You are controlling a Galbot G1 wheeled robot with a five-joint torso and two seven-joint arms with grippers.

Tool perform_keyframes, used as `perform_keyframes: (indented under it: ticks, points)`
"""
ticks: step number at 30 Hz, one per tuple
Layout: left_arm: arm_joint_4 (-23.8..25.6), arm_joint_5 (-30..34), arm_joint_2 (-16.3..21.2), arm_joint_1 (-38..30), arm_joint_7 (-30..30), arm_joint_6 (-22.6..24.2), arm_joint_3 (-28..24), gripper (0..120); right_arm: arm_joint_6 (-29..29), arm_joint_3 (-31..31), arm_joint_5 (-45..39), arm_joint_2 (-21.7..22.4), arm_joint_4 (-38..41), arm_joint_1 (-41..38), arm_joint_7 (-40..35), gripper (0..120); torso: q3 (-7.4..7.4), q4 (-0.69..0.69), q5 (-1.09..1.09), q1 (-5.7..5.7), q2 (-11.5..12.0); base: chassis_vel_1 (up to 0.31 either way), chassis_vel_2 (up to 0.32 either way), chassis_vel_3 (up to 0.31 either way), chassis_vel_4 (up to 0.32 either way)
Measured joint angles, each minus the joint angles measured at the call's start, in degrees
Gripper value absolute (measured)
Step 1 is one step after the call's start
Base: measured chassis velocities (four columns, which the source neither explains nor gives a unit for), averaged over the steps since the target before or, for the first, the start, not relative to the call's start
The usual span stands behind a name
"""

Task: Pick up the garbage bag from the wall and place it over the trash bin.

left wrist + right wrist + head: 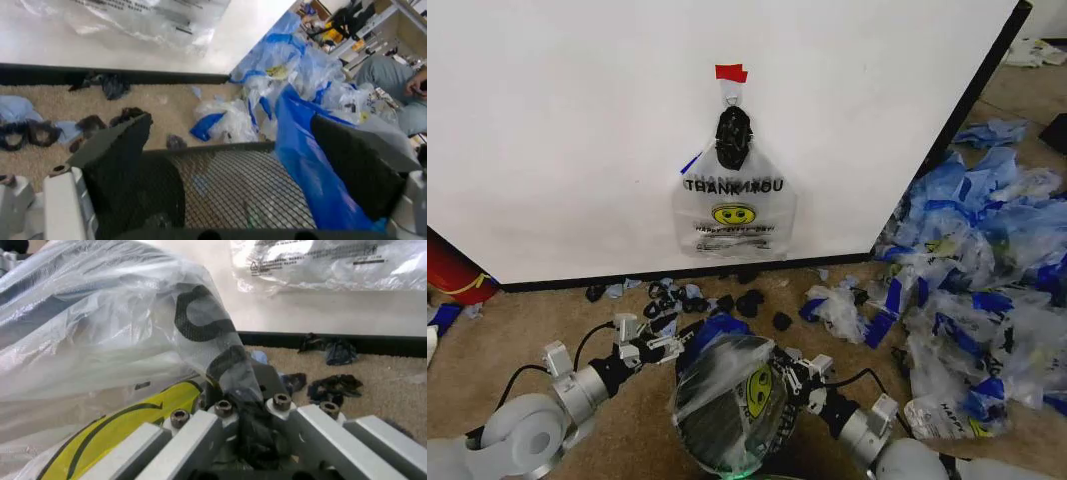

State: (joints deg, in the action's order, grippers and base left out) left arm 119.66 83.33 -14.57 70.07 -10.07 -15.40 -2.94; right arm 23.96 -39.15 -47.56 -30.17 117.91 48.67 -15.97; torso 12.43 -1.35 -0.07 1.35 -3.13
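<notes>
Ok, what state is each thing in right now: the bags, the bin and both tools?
garbage bag: crumpled, draped over the bin's top.
trash bin: upright on the carpet, mouth covered by the bag.
left tool: open, at the bin's rim.
right tool: shut on the bag's plastic.
second bag: hanging on the wall, taped up.
loose bags: heaped on the floor.

— Where does the head camera look?
— Down and forward at the wall [577,120] and carpet [547,330]; both wrist cameras sit low and close at the bin [240,190], facing that same wall.
</notes>
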Motion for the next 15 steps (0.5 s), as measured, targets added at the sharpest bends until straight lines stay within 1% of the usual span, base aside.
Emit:
perform_keyframes:
  ticks: [3, 5, 7, 15]
  points:
    - [0.23, 0.25, 0.49, 0.13, -0.33, 0.09, 0.03, 93, 0.0, 0.11, 0.16, -0.06, -0.09, -0.01, -0.01, 0, 0.0, 0.0, -0.02, 0.0, 0.0, 0.0, 0.0, 0.0, 0.0]
    - [0.78, 0.81, 1.08, 0.19, -0.38, 0.34, 0.26, 88, 0.0, 0.26, 0.47, -0.29, -0.28, -0.02, -0.18, 0, 0.0, 0.0, 0.01, 0.0, 0.0, 0.0, 0.0, 0.0, 0.0]
    - [1.44, 1.55, 1.41, 0.21, -0.3, 0.52, 0.41, 86, -0.04, 0.29, 0.74, -0.58, -0.44, -0.11, -0.38, 0, 0.0, -0.01, 0.01, 0.0, 0.0, 0.0, 0.0, 0.0, 0.0]
    - [3.19, 3.46, 2.11, 0.22, 0.26, 1.16, 1.0, 86, -0.21, 0.06, 1.08, -1.16, -1.45, -1.12, -0.82, 0, 0.0, 0.0, 0.0, 0.0, 0.0, 0.0, 0.0, 0.0, 0.0]
